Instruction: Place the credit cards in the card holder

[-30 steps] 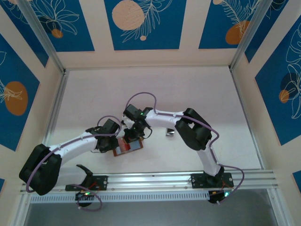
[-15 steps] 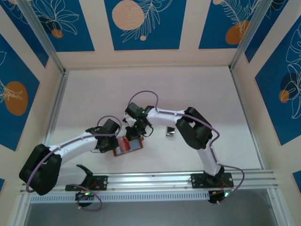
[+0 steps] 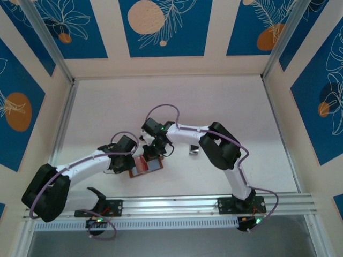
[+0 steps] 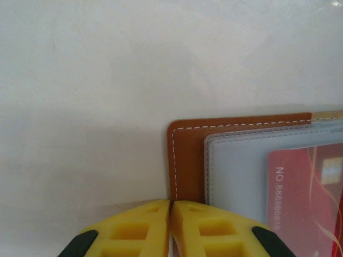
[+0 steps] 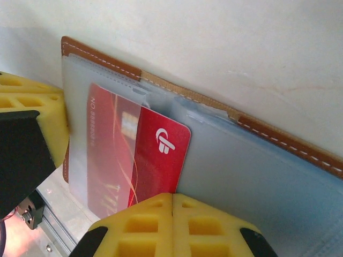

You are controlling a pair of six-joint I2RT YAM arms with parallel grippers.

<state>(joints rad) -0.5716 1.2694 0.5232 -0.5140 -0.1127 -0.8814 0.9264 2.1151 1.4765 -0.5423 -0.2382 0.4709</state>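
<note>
From the top camera: finds the card holder [image 3: 156, 165] lying open on the pale worktop [image 3: 107, 107], about midway across and toward the near rail, with a red credit card [image 3: 143, 167] on its paler inside. Puts the left gripper [image 3: 129, 166] at the holder's left edge and the right gripper [image 3: 151, 157] at its far edge, both arms bent in over it. Leaves a small silvery piece [image 3: 194, 151] lying just on the near side of the right forearm, apart from the holder. From the left wrist: shows the left gripper [image 4: 170, 211] with its yellow pads pressed together, only a hairline seam between them, right where the brown stitched edge of the card holder [image 4: 185, 155] runs in; cannot tell whether any leather is nipped in that seam. Shows a clear plastic sleeve [image 4: 236, 166] over the leather, and the credit card [image 4: 303, 198] beneath that plastic, its printed number readable. From the right wrist: shows the right gripper [image 5: 172, 211] fully closed, tips meeting the nearest corner of the credit card [image 5: 134, 155]; cannot tell if the card is pinched or merely touched. Has the numbered half of the card tucked under the sleeve [image 5: 252, 182] and the half with the white logo lying bare. Catches one yellow finger [image 5: 37, 107] of the left arm resting on the holder's [image 5: 289, 142] end edge.
</note>
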